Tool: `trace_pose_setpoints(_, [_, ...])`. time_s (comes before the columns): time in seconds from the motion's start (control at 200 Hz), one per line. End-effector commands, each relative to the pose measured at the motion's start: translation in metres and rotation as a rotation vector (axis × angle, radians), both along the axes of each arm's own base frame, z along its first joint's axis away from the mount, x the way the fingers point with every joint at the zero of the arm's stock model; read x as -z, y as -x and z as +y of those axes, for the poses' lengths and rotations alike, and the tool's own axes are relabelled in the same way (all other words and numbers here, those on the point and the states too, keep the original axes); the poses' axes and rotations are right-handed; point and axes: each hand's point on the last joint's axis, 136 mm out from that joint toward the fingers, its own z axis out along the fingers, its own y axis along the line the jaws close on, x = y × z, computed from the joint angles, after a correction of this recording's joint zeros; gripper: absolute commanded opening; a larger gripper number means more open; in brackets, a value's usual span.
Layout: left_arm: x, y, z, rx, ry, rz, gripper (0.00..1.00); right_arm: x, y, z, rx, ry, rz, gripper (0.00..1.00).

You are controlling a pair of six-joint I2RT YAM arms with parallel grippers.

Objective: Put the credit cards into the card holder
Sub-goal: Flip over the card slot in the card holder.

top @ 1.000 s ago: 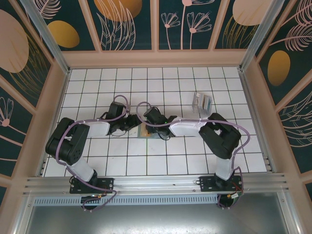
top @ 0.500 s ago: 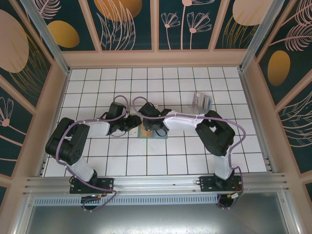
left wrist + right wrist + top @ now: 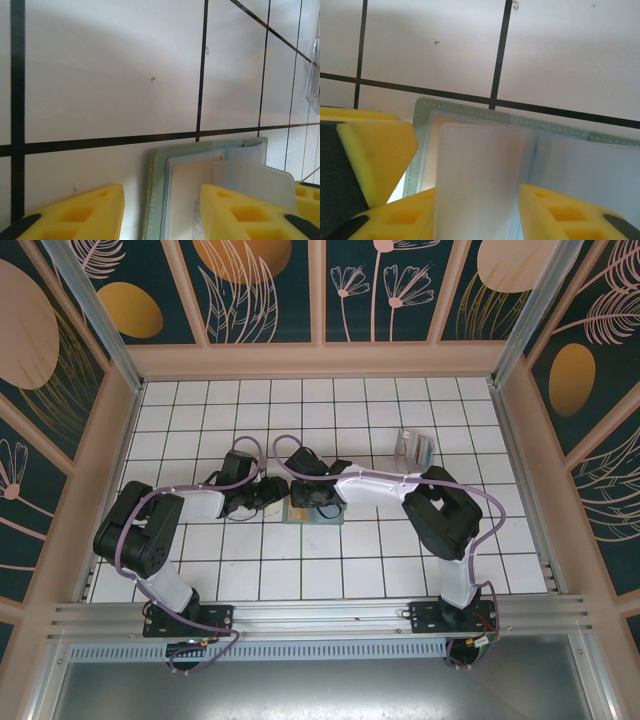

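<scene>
A: Where's our card holder (image 3: 303, 514)?
B: Flat on the tiles (image 3: 400, 560), mid-table, lying open. We see left gripper (image 3: 161, 200) spread over its edge. Right gripper (image 3: 477, 200), just beside it, is unclenched too, clear sleeve (image 3: 480, 165) standing between its fingers (image 3: 560, 215).

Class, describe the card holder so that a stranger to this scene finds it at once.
On the white tiled table, look to the middle. The card holder lies flat there: a sage-green stitched pouch opened on clear sleeves. The clear stand farther back right is upright.
</scene>
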Motion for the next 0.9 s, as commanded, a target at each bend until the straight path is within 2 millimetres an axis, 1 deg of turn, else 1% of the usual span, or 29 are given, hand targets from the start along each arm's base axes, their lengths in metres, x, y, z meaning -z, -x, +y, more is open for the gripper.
trace_pose_setpoints(0.0, [0.001, 0.005, 0.000, 0.014, 0.008, -0.002, 0.45, -0.009, -0.004, 0.012, -0.011, -0.047, 0.003, 0.45])
trace_pose_setpoints(0.14, [-0.008, 0.007, -0.004, 0.032, 0.054, -0.024, 0.43, -0.022, -0.004, 0.018, -0.021, -0.101, -0.004, 0.46])
trace_pose_setpoints(0.235, [-0.024, 0.009, -0.010, 0.046, 0.116, -0.065, 0.41, -0.033, -0.007, 0.014, -0.013, -0.141, -0.033, 0.46])
trace_pose_setpoints(0.27, [-0.031, 0.010, -0.010, 0.047, 0.136, -0.083, 0.41, -0.038, -0.004, 0.014, -0.020, -0.169, -0.025, 0.46])
trace_pose_setpoints(0.315, [-0.040, 0.011, -0.012, 0.057, 0.156, -0.104, 0.43, -0.044, -0.004, 0.010, -0.015, -0.188, -0.038, 0.46])
trace_pose_setpoints(0.365, [-0.050, 0.012, -0.015, 0.076, 0.180, -0.121, 0.47, -0.051, -0.004, 0.004, -0.008, -0.209, -0.055, 0.47])
trace_pose_setpoints(0.425, [-0.061, 0.014, -0.020, 0.098, 0.215, -0.136, 0.53, -0.060, -0.006, -0.004, 0.005, -0.243, -0.076, 0.51])
trace_pose_setpoints(0.48, [-0.068, 0.014, -0.024, 0.107, 0.252, -0.144, 0.54, -0.067, -0.007, -0.013, 0.020, -0.280, -0.087, 0.53])
trace_pose_setpoints(0.571, [-0.068, 0.015, -0.029, 0.123, 0.284, -0.131, 0.56, -0.077, -0.010, -0.027, 0.042, -0.343, -0.104, 0.55])
trace_pose_setpoints(0.646, [-0.068, 0.014, -0.033, 0.131, 0.303, -0.121, 0.57, -0.077, -0.014, -0.042, 0.075, -0.368, -0.104, 0.56])
trace_pose_setpoints(0.731, [-0.069, 0.012, -0.038, 0.131, 0.313, -0.120, 0.58, -0.075, -0.017, -0.054, 0.098, -0.384, -0.093, 0.56])
trace_pose_setpoints(0.816, [-0.063, 0.007, -0.036, 0.116, 0.270, -0.109, 0.58, -0.074, -0.017, -0.060, 0.107, -0.390, -0.090, 0.56])
trace_pose_setpoints(0.896, [-0.056, 0.004, -0.032, 0.100, 0.215, -0.101, 0.58, -0.072, -0.016, -0.062, 0.109, -0.393, -0.082, 0.56])
